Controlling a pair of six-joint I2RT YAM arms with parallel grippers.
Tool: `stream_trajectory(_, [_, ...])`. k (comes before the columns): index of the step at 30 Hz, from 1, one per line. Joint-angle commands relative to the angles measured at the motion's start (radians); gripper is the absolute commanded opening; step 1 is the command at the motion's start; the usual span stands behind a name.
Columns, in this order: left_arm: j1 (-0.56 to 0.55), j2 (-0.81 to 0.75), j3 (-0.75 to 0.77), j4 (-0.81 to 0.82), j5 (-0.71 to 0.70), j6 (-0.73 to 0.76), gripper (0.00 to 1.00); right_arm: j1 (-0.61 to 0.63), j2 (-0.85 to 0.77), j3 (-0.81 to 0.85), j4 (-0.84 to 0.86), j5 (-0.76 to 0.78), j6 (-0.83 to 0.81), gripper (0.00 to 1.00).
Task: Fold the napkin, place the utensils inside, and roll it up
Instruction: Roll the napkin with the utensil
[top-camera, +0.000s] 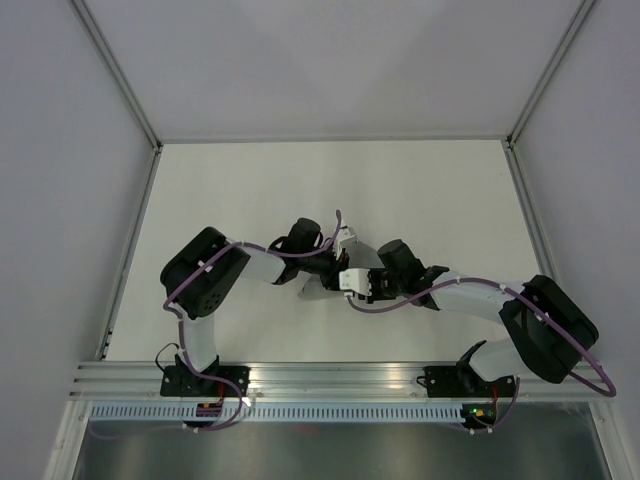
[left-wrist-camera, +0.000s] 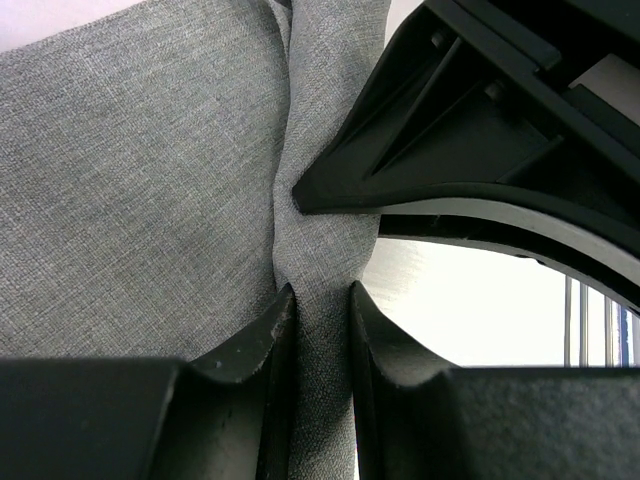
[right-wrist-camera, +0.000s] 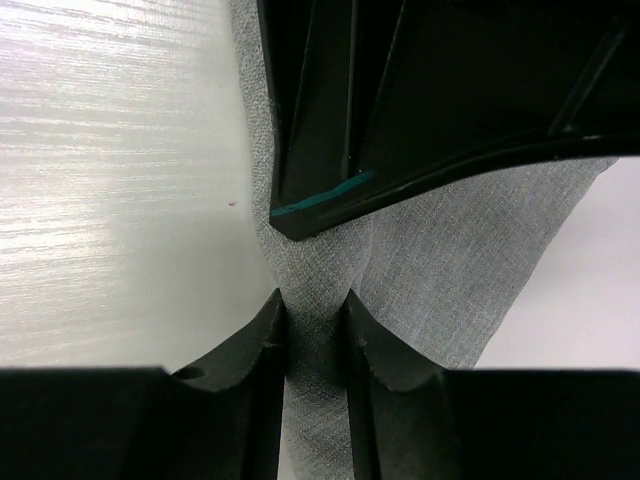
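The grey napkin (left-wrist-camera: 150, 180) fills the left wrist view, with a narrow gathered fold running down between my fingers. My left gripper (left-wrist-camera: 320, 290) is shut on that fold. My right gripper (right-wrist-camera: 313, 297) is shut on a pinched fold of the same napkin (right-wrist-camera: 450, 270). The two grippers meet tip to tip at the table's middle, the left gripper (top-camera: 335, 262) just to the left of the right gripper (top-camera: 352, 282). Only a small pale grey bit of napkin (top-camera: 308, 288) shows under them from above. The utensils are out of view.
The white table (top-camera: 450, 200) is bounded by white walls with metal frame posts (top-camera: 130, 260) at left and right. A metal rail (top-camera: 330, 375) carrying both arm bases runs along the near edge.
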Motion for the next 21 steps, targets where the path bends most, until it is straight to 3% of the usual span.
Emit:
stream_trajectory(1, [-0.005,-0.03,-0.021,-0.09,-0.011,-0.052,0.03,0.001,0.017,-0.016,-0.003,0.039,-0.004,0.2])
stream_trajectory(4, [-0.005,-0.059,0.003,-0.131,-0.052,-0.055,0.05,0.001,0.021,-0.01,-0.016,0.034,0.002,0.17])
stream_trajectory(10, [-0.004,-0.125,-0.075,-0.001,-0.117,-0.135,0.1,0.0,0.034,0.016,-0.072,0.03,0.002,0.13])
stream_trajectory(21, [-0.007,-0.199,-0.149,0.195,-0.111,-0.207,0.44,0.0,0.041,0.034,-0.096,0.023,0.01,0.11])
